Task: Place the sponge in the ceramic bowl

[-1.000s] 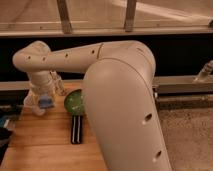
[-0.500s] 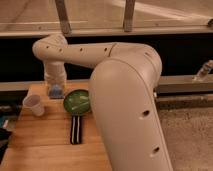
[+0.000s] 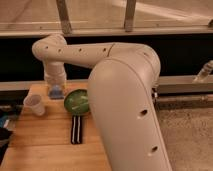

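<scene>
The blue-grey sponge [image 3: 56, 90] hangs under the white wrist, held in my gripper [image 3: 56, 94], which points down over the back left of the wooden table [image 3: 40, 137]. The green ceramic bowl [image 3: 76, 101] sits just to the right of the sponge and slightly nearer to the camera, partly hidden behind my big white arm. The sponge is beside the bowl's left rim, not over its middle.
A white cup [image 3: 34, 105] stands left of the bowl. A black striped flat strip [image 3: 77, 129] lies in front of the bowl. My arm's bulky link [image 3: 130, 115] covers the table's right side. A dark ledge and a railing run behind the table.
The wrist has swung right, from above the cup to a spot between cup and bowl, and the sponge has travelled with it.
</scene>
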